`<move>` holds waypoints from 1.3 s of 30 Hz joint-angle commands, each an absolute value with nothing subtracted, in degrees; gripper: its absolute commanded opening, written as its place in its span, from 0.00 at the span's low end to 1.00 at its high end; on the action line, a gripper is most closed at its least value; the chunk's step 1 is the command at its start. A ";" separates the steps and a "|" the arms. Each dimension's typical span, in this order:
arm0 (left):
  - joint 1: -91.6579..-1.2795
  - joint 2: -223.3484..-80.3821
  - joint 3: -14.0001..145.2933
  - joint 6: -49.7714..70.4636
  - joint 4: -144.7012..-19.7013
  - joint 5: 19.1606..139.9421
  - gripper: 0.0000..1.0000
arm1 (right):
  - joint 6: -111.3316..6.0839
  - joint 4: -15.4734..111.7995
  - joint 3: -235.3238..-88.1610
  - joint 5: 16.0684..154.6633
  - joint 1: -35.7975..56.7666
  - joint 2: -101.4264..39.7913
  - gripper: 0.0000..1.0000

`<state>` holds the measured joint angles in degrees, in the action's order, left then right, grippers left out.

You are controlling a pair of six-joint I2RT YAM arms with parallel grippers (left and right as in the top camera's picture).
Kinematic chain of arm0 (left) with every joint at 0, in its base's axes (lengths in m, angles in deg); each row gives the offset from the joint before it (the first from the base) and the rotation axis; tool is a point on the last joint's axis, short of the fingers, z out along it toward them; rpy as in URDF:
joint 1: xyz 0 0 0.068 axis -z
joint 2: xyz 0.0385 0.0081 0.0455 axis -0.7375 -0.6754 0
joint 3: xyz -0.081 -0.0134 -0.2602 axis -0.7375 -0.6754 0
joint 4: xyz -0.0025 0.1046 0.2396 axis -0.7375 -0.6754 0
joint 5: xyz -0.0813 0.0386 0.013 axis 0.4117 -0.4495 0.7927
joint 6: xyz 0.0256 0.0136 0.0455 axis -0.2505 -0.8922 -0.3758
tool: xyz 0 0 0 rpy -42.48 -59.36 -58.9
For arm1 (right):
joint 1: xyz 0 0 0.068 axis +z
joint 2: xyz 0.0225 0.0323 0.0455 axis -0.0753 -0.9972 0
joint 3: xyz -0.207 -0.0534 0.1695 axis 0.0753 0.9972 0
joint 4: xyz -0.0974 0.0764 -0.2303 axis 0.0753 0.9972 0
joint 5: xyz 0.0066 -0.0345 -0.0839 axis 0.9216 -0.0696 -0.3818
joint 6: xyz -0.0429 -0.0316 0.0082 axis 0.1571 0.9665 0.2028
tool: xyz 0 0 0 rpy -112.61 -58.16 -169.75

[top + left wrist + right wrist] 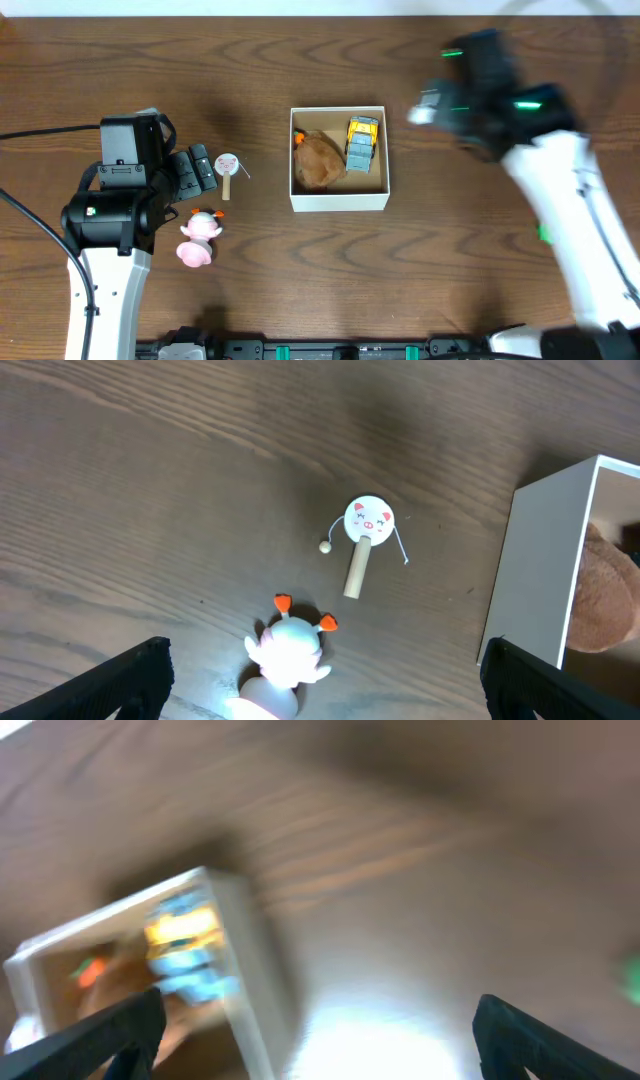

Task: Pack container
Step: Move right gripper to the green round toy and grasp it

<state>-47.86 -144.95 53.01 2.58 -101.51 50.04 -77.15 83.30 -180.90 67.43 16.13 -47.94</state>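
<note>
Tip: drop the left gripper [335,682], jaws spread and empty, squarely over the pink plastic orange-horned figure [287,657]; right gripper [320,1040] is spread empty too.

even soft light; right wrist view heavily motion-blurred, left sharp, right arm blurred in overhead view.

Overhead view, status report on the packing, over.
Left gripper open, empty; right gripper open, blurred. White square cardboard box holds brown plush toy and yellow toy car. Pink plush figure and wooden pig-face rattle drum outside, unpacked.
</note>
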 commanded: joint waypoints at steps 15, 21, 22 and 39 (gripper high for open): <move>-48.21 -144.86 54.08 2.05 -101.51 49.80 0.98 | -69.67 77.48 -154.56 75.83 -21.90 -46.28 0.99; -48.21 -144.86 54.08 2.07 -101.53 49.80 0.98 | -69.28 67.82 -143.83 75.04 -24.69 -47.24 0.99; -48.21 -144.86 54.08 2.07 -101.56 49.80 0.98 | -69.28 66.14 -142.17 74.51 -24.78 -47.26 0.99; -48.21 -144.86 54.08 2.05 -101.75 49.80 0.98 | -68.14 50.64 -133.12 71.32 -24.93 -47.37 0.99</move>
<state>-47.86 -144.95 53.04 2.58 -101.60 50.04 -69.58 51.28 -133.69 72.50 -24.48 -47.09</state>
